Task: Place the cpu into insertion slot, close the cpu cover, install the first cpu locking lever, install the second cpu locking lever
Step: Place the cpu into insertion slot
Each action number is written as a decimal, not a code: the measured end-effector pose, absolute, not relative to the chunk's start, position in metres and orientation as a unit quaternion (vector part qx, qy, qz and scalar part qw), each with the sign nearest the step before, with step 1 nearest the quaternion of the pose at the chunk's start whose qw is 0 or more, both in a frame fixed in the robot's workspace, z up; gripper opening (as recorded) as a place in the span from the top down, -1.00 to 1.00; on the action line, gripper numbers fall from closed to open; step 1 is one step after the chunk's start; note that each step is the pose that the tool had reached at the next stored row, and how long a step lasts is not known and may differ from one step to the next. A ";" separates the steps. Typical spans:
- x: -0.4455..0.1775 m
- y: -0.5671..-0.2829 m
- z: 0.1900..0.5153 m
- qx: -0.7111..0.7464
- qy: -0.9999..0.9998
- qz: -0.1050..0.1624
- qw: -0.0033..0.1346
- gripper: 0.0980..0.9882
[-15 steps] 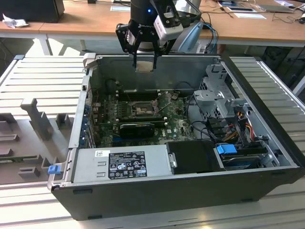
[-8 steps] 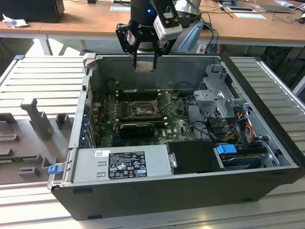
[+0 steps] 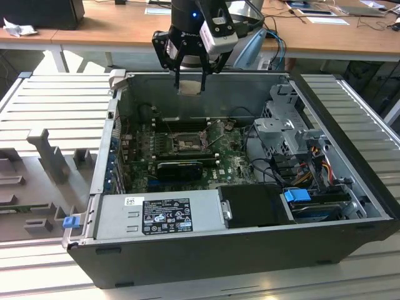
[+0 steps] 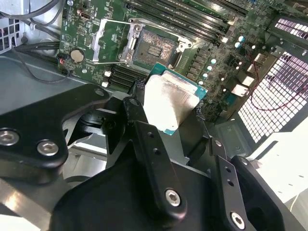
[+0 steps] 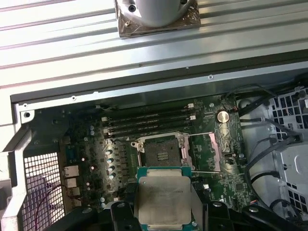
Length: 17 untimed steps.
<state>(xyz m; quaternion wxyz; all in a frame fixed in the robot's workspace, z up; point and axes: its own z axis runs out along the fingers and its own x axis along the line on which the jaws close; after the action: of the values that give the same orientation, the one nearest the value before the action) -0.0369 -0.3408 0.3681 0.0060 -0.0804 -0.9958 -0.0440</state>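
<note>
So the gripper point(image 3: 189, 87) is up high over the open computer case point(image 3: 350, 187), with the cpu point(image 3: 189, 85) pinched between its fingers point(image 5: 119, 212) by two opposite edges. The exterior view is the one that tells you the height: the chip hangs near the case's far wall, well above the green motherboard point(image 3: 228, 164), apart from everything.

Both wrist views give you the details. The chip's silvery face looks towards the cameras, a teal edge around it. The insertion slot point(image 5: 161, 154) sits bare, with its dark contact field exposed. The cpu cover point(image 5: 213, 153) is swung open and sits just beside the slot, not over it. In the first wrist view the chip overlaps the slot's near edge; in the second wrist view it sits off to one side of the slot point(image 4: 154, 48).

Around it: long black memory slots point(image 5: 149, 122) on one side, a coin cell point(image 5: 222, 115) past the cover. The exterior view also shows a black card point(image 3: 180, 167) just in front of the slot, the power supply point(image 3: 159, 215), and a drive cage point(image 3: 281, 122) with cables point(image 3: 312, 162) at the exterior view's right.
</note>
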 end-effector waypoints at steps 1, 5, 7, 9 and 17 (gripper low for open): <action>-0.037 -0.341 0.368 -0.082 -0.996 -0.044 0.006 0.03; -0.037 -0.341 0.368 -0.089 -0.995 -0.043 0.006 0.03; -0.037 -0.341 0.368 -0.092 -0.995 -0.043 0.005 0.03; -0.037 -0.341 0.367 -0.095 -0.994 -0.043 0.005 0.03; -0.037 -0.341 0.367 -0.112 -0.993 -0.042 0.004 0.03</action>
<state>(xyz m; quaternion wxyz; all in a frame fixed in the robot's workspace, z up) -0.0369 -0.3408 0.3666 0.0045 -0.1117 -0.9928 -0.0423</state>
